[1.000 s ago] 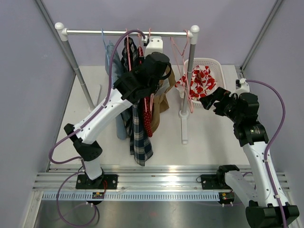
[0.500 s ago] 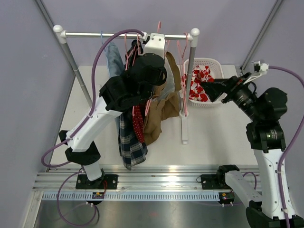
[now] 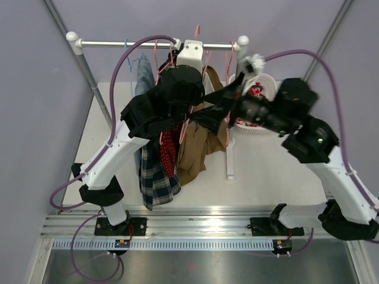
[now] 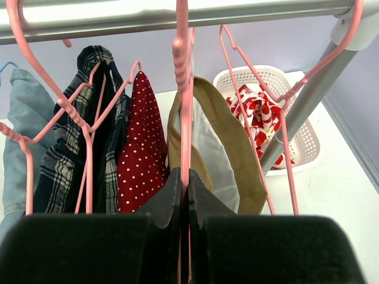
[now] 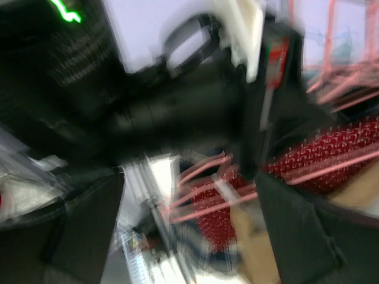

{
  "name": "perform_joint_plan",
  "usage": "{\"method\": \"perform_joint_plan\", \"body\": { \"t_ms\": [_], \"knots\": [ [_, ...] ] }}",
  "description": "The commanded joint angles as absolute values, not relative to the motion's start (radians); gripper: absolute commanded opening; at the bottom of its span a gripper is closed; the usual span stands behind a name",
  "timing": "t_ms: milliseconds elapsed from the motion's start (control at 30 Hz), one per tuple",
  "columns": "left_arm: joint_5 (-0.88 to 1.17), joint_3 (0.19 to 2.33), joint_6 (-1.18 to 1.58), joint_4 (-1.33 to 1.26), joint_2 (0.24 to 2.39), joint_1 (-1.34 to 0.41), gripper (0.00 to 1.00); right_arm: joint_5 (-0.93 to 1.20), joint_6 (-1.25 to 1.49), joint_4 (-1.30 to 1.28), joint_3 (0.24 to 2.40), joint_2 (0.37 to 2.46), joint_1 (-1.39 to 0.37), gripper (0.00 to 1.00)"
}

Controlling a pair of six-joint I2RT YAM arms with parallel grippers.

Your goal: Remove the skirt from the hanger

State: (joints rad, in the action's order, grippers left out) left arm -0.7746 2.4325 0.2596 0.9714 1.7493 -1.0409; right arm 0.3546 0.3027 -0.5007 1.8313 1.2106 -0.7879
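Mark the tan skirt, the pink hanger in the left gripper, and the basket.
tan skirt (image 4: 246, 160): left wrist view, waistband edge
pink hanger (image 4: 182, 89): left wrist view, upright shaft
basket (image 4: 260, 71): left wrist view, far rim

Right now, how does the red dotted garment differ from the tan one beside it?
The red dotted garment has white dots; the tan garment is plain with a pale lining. The red one hangs in a narrow fold; the tan one gapes open on top. The red one hangs left of the pink hanger that the left end effector pinches, the tan one mostly right. Both hang under the rail.
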Motion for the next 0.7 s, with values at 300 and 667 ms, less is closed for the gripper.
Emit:
{"method": "perform_joint_plan", "body": {
  "t_ms": [300,667],
  "knots": [
    [-0.815,2.373,0.242,0.861,1.598,-1.043,0.0,-0.166,0.264,-0.562,1.451,1.164,-0.979,0.99],
    [-0.802,2.312,0.258,0.835,1.588,-1.043,0.0,-0.173,0.284,-0.494,1.443,1.175,-1.009,0.99]
  ]
}}
